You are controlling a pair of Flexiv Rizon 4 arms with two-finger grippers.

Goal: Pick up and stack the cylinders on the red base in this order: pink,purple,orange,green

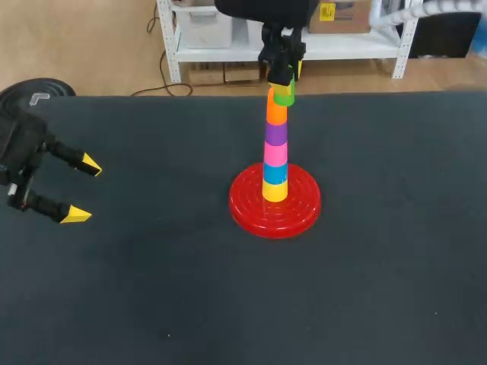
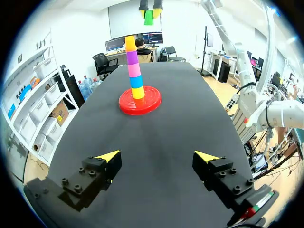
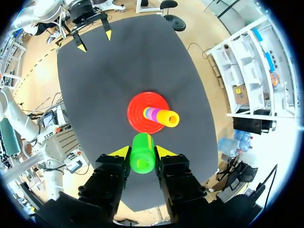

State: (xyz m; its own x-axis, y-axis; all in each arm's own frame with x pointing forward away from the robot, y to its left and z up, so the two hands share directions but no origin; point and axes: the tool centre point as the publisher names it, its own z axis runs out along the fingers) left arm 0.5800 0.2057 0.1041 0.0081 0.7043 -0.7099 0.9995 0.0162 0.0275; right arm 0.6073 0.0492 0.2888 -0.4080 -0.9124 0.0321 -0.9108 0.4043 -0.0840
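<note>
Right fingers point(image 3: 119, 153) clamp green cylinder point(image 3: 142, 156) over stack point(image 1: 275, 144) on red base point(image 1: 251, 211); left fingers point(image 1: 74, 216) spread, empty, 9 o'clock of base.

A broad table point(image 1: 380, 289) with a matte black top spans the view.

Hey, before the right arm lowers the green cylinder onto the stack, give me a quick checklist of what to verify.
1. Grip: right gripper shut on the green cylinder, one finger on each side: ok.
2. Order on the red base: yellow cylinder, blue cylinder, pink cylinder, purple cylinder, then orange cylinder on top: ok.
3. Green centred over orange: not ok. The left wrist view shows it above and off to one side.
4. Stack upright in the head view: ok.
5. Left gripper open and well away from the stack: ok.
</note>
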